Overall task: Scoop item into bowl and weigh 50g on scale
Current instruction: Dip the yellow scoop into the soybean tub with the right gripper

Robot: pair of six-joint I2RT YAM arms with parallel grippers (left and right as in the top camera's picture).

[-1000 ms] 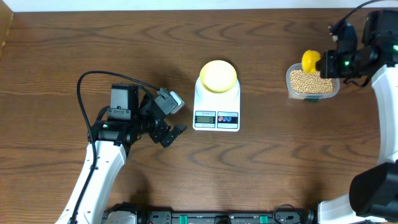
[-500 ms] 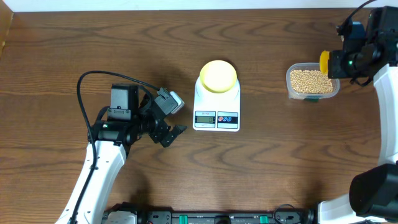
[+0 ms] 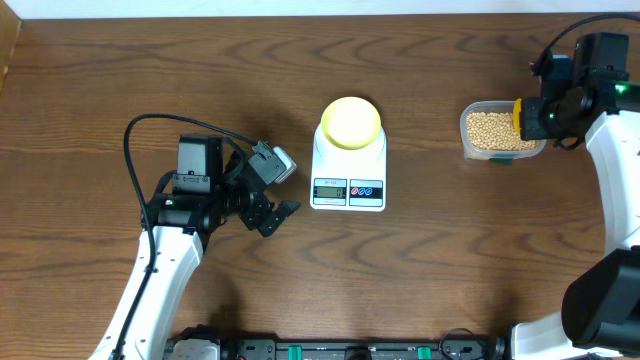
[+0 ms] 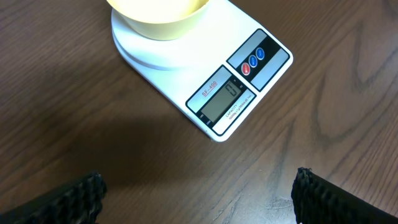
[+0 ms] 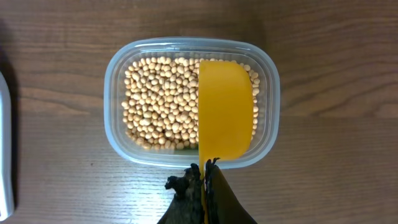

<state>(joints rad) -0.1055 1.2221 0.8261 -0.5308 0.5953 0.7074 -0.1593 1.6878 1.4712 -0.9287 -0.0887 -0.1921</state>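
Observation:
The beans [image 5: 163,107] [image 3: 490,131] fill a clear plastic tub [image 5: 117,68] [image 3: 465,130] at the right of the table. My right gripper [image 5: 207,167] [image 3: 530,112] is shut on the handle of a yellow scoop [image 5: 225,109] [image 3: 519,113], which hangs over the tub's right half, turned on its side. The pale-yellow bowl [image 3: 351,122] [image 4: 158,14] sits on the white scale [image 3: 348,175] [image 4: 214,81] at the table's middle. Left of the scale, my left gripper [image 3: 274,202] [image 4: 199,196] stands wide open over bare wood with nothing between its fingers.
A black cable [image 3: 170,122] loops behind the left arm. The table's far edge runs along the top of the overhead view. In the right wrist view the scale's edge [image 5: 5,149] shows at the far left.
My right gripper has drawn back to the right across the tub with the scoop, and the scoop has rolled from bowl-up onto its side. The left arm has not moved.

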